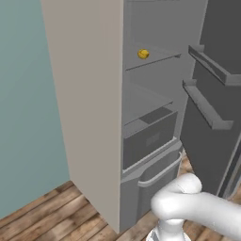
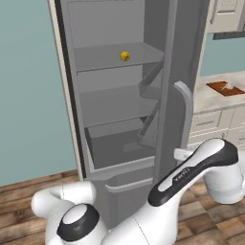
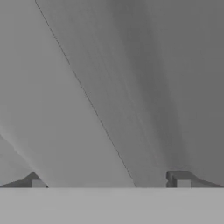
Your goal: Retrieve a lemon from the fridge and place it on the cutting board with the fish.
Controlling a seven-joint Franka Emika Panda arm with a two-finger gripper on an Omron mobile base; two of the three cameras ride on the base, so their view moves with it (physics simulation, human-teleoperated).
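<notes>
Wooden flooring (image 1: 42,212) runs under a kitchen with teal walls, where the fridge (image 1: 89,108) stands with its door (image 2: 179,72) swung wide. Nearest, the gripper (image 3: 109,183) has its fingertips (image 3: 179,179) spread far apart, facing a plain grey surface and pinching nothing. Farther in, the lemon (image 2: 124,56) sits untouched near the middle of an upper shelf (image 2: 115,60). Farthest, midway back on the counter, the cutting board (image 2: 221,87) carries the fish (image 2: 228,86). Opening looks still under way; reaching, grasping, carrying and placing remain.

One lemon (image 2: 124,56), one fridge (image 2: 115,119), one cutting board (image 2: 225,88), seemingly one fish (image 2: 229,86).
</notes>
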